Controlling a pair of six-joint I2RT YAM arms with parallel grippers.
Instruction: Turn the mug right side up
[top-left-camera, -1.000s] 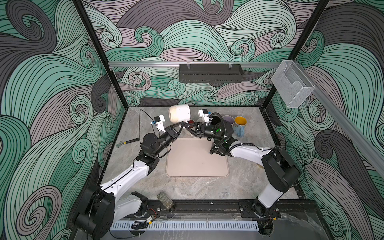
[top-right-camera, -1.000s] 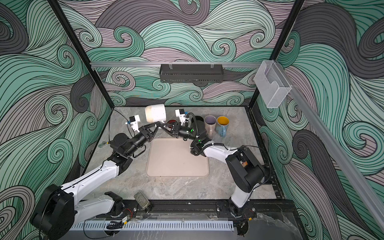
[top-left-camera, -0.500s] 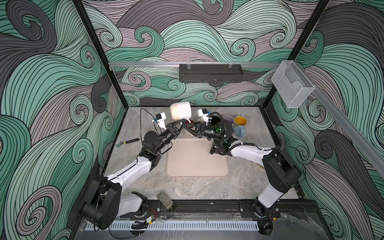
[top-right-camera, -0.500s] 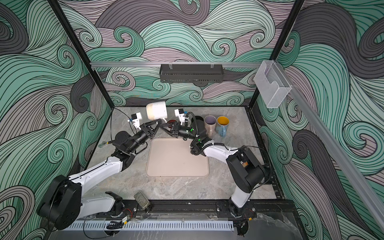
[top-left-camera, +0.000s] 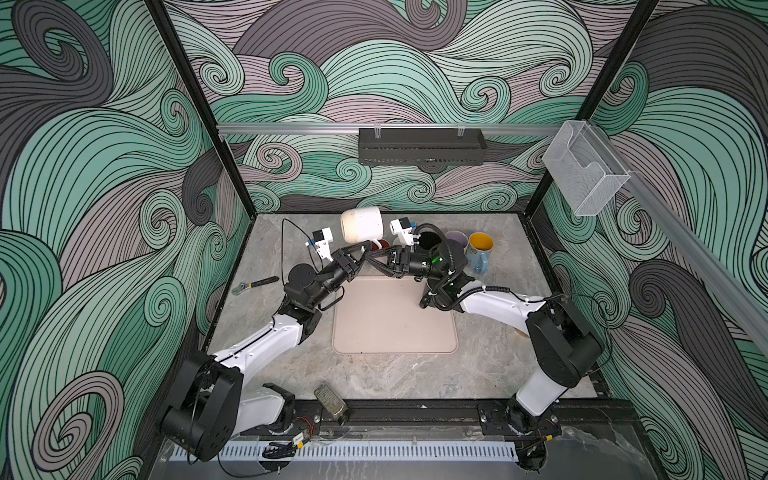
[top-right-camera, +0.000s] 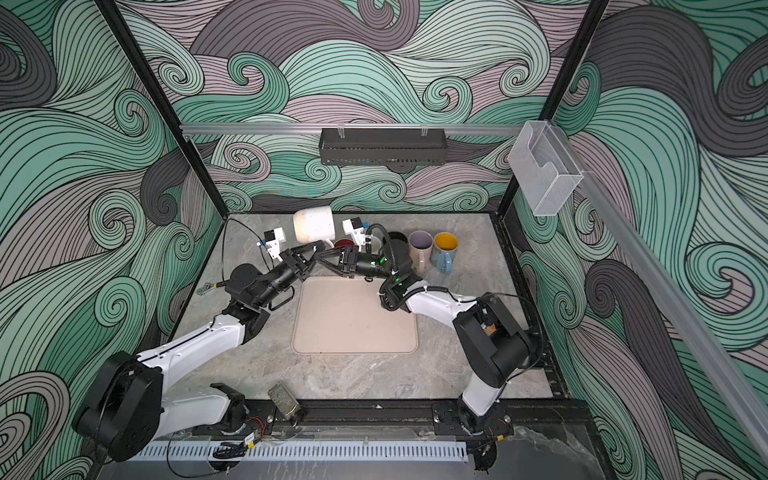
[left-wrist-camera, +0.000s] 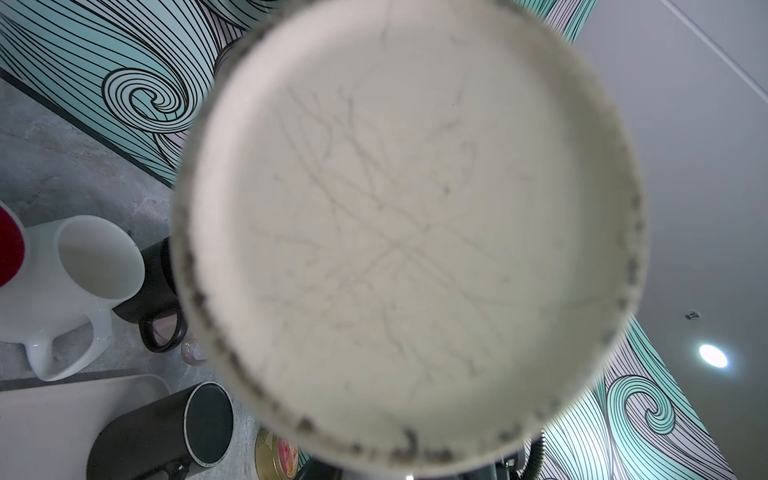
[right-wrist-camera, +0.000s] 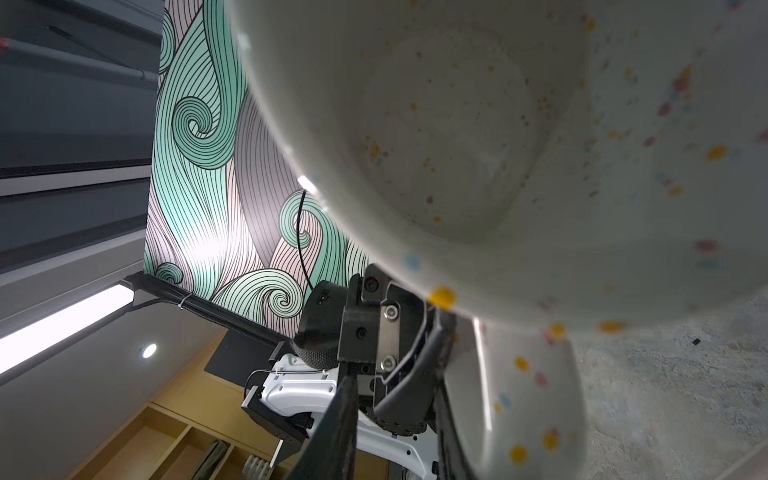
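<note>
The speckled mug hangs in the air on its side above the back edge of the table, close to the back wall. Its handle points down. Its base faces the left arm and its mouth faces the right arm.

The left gripper is clamped on the handle. The right gripper meets it just beside the handle. Its jaws stand slightly apart, and no grip on the mug shows.

A row of upright mugs lines the back edge to the right, near the mouth. The beige mat lies just in front, and bare tabletop separates it from the wrench at the left.
</note>
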